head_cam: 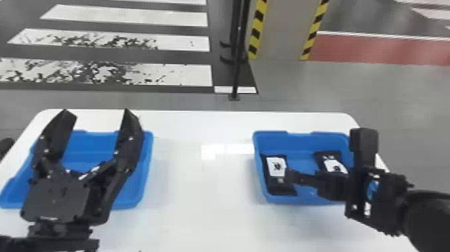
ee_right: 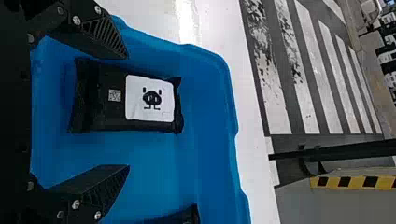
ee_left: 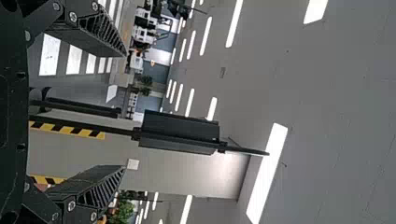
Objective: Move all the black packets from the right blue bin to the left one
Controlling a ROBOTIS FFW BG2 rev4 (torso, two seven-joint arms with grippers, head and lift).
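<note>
In the head view, the left pincer is held over the left blue bin, with its two fingers spread wide apart and nothing gripped between them. The same open stance is shown in the left wrist view, where the gap of the left pincer is backed by lit ceiling strips.

The right pincer is brought in from the right edge of the head view and is held over the right blue bin. Its fingers are also parted, and no packet is clamped. One of its fingertips is seen near the left-hand packet; whether the two are touching cannot be told.

Two black packets can be made out in the right blue bin. The left-hand packet is laid flat beside the bin's left wall, and a white label with a black figure is carried on its upper face. The right-hand packet is placed farther over, slightly slanted, and is partly hidden by the right pincer.

Both bins are set well apart on a white tabletop. Beyond it, a black pole is stood near a column edged with yellow-and-black stripes, and white bands are marked on the floor
</note>
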